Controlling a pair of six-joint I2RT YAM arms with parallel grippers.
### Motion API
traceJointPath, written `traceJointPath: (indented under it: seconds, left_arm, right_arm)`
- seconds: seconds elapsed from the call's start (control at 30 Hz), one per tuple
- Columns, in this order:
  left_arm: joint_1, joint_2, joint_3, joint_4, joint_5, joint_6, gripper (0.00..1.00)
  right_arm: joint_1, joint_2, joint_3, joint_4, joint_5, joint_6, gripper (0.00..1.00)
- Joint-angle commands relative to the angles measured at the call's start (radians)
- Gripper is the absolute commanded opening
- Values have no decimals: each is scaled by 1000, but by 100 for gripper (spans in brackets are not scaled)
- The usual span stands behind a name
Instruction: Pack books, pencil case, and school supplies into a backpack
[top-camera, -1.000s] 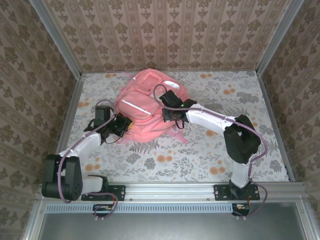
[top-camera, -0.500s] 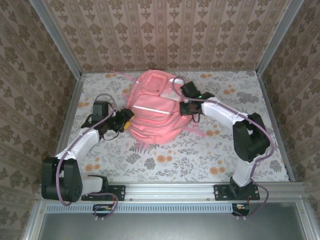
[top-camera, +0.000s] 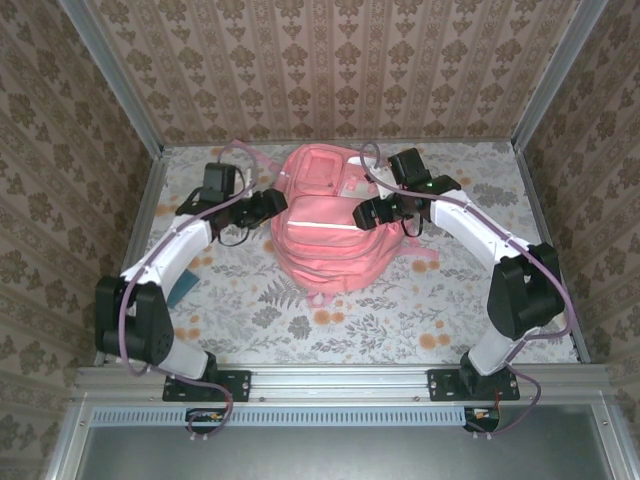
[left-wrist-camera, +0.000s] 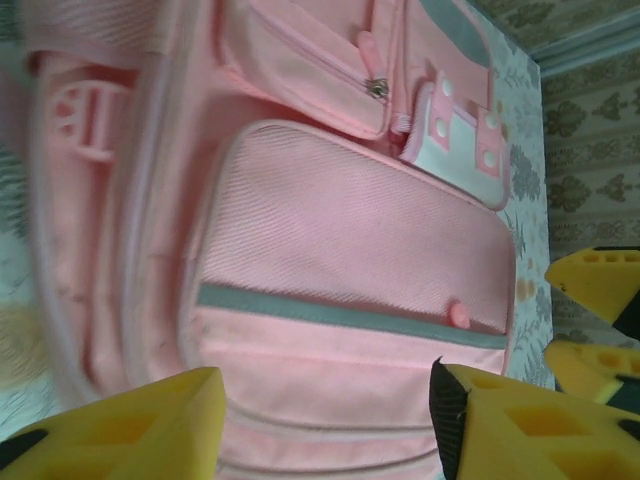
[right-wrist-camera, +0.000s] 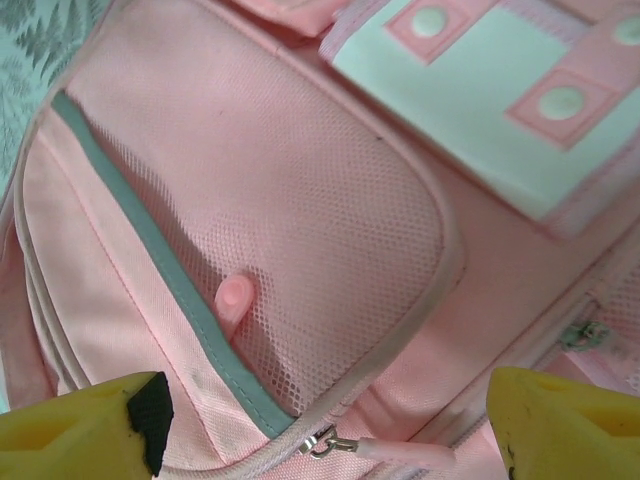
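Your backpack (top-camera: 325, 235) lies front-up on the far middle of the table (top-camera: 450, 300), with its pockets and pale stripe (top-camera: 320, 225) showing; you cannot see what is inside it. Your left gripper (top-camera: 272, 203) sits at its left edge, fingers spread with nothing between them. Your right gripper (top-camera: 365, 213) is over its right side, fingers also wide apart. A teal item (top-camera: 183, 290) lies half-hidden by your left arm, too cut off to identify.

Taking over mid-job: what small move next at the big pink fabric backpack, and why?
Probably lower the open right gripper onto the pink-tabbed zipper pull between its fingers; the pink fabric backpack lies front-up, seemingly zipped, and nothing is held.
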Motion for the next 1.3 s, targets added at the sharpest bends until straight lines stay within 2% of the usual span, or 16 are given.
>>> traceJointPath:
  seconds: [0.0,0.23,0.4,0.6,0.7,0.8,0.87,0.97,1.07,1.13,1.2,1.27]
  left_arm:
    - [-62,84,101,-33,3,88,51]
    - [-153,304,315,-51,9,82,30]
    - [-234,452,448,-49,-13,43,23]
    - [-248,616,588,-131,-95,20,15]
    - [-248,655,621,-161,-118,12,14]
    - [-246,674,635,-179,-136,10,13]
    - [-246,682,642,-190,-143,16,13]
    - [-245,692,652,-204,-157,23,12]
    - [-241,701,656,-211,-157,26,12]
    - [-240,703,655,-212,-155,26,12]
    - [-240,702,655,-211,-152,27,12]
    - [-240,703,654,-208,-149,28,12]
  right_arm:
    - [-20,28,4,-43,-88,-136,83]
    - [-43,113,58,-142,-162,-248,81]
    - [-44,105,32,-157,-220,-271,78]
    - [-48,90,2,-169,-210,-284,71]
    - [-47,88,-9,-171,-203,-293,67]
    - [-47,87,-11,-175,-188,-302,55]
    - [-48,84,-10,-178,-183,-307,50]
    - [-47,74,-18,-179,-185,-316,50]
    - [-48,57,-32,-179,-176,-323,65]
    - [-47,47,-37,-187,-176,-326,68]
    - [-49,39,-42,-189,-168,-328,64]
    - [-50,41,-43,-195,-151,-327,53]
